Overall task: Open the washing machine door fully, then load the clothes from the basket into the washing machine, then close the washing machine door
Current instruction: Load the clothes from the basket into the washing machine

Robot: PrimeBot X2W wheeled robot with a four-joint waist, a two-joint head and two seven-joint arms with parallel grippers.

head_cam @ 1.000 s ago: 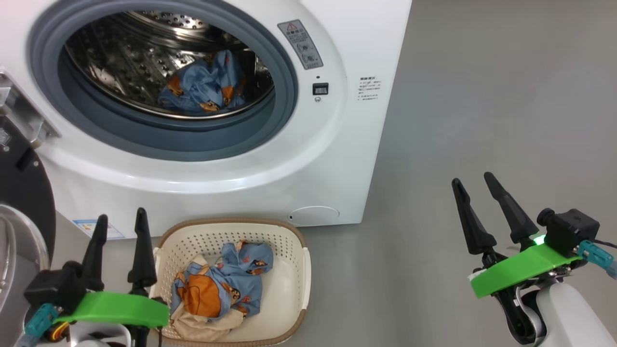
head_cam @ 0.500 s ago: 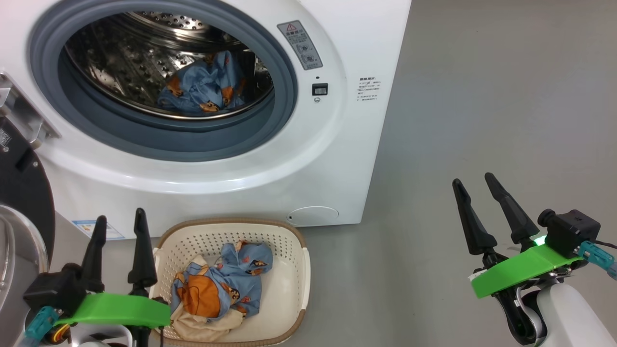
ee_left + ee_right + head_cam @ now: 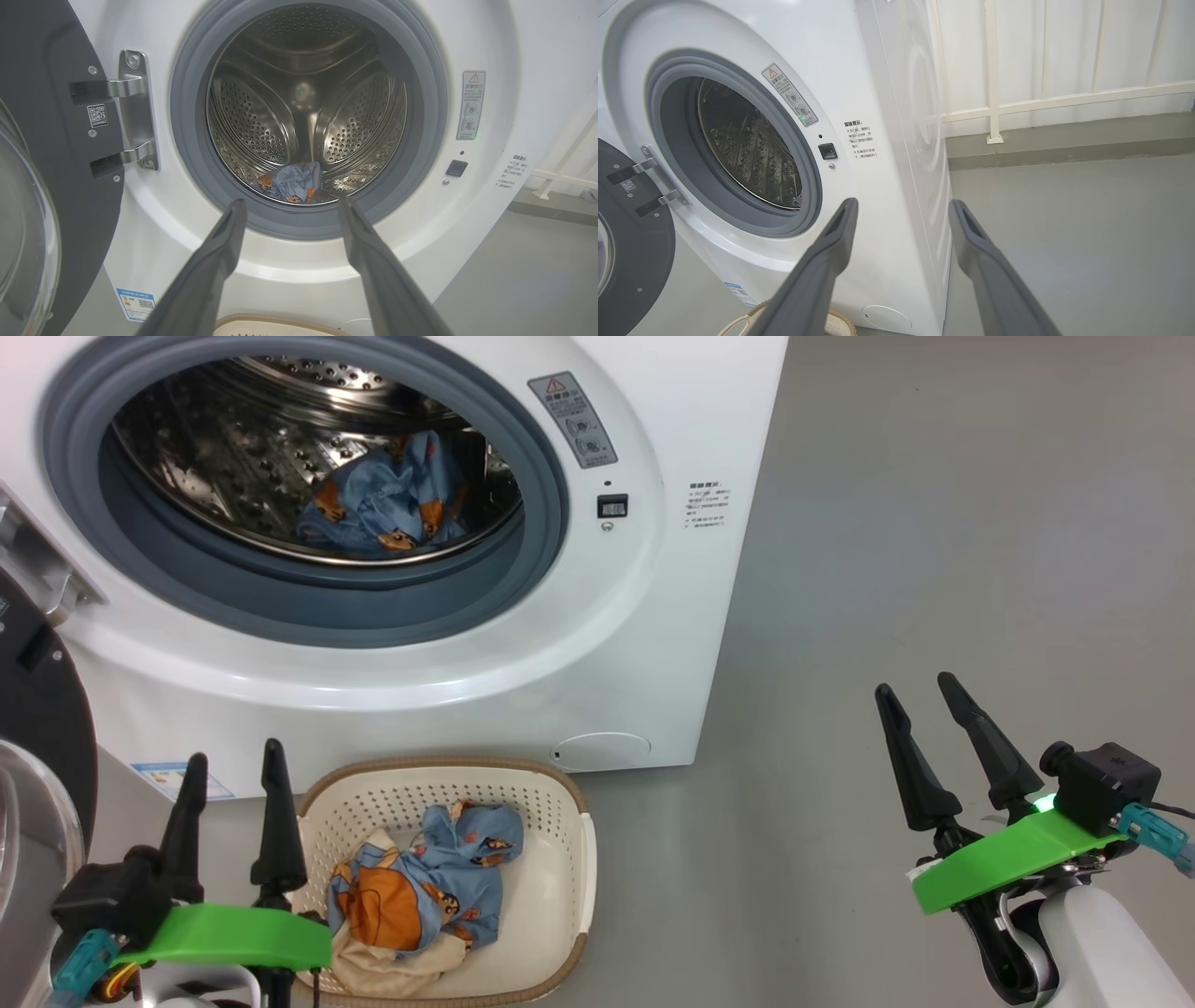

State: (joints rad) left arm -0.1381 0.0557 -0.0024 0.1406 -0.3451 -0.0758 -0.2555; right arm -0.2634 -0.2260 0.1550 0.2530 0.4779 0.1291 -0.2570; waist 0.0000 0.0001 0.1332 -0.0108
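a: where are the clothes now?
b: heaped in the basket on the floor, right in front of the washing machine. one blue bear-print piece lies in the drum already, and the washing machine door stands swung out to the left.
a: which arm is nearer?
b: the left. the left fingers are spread wide and empty just beside the basket's left rim, pointing at the machine. the heap lies just to their right and lower down. the right fingers, also wide and empty, are well apart across the floor.
a: how does the heap lie?
b: lengthwise, from the robot toward the machine. i'd judge the left arm should swing right and dip in.
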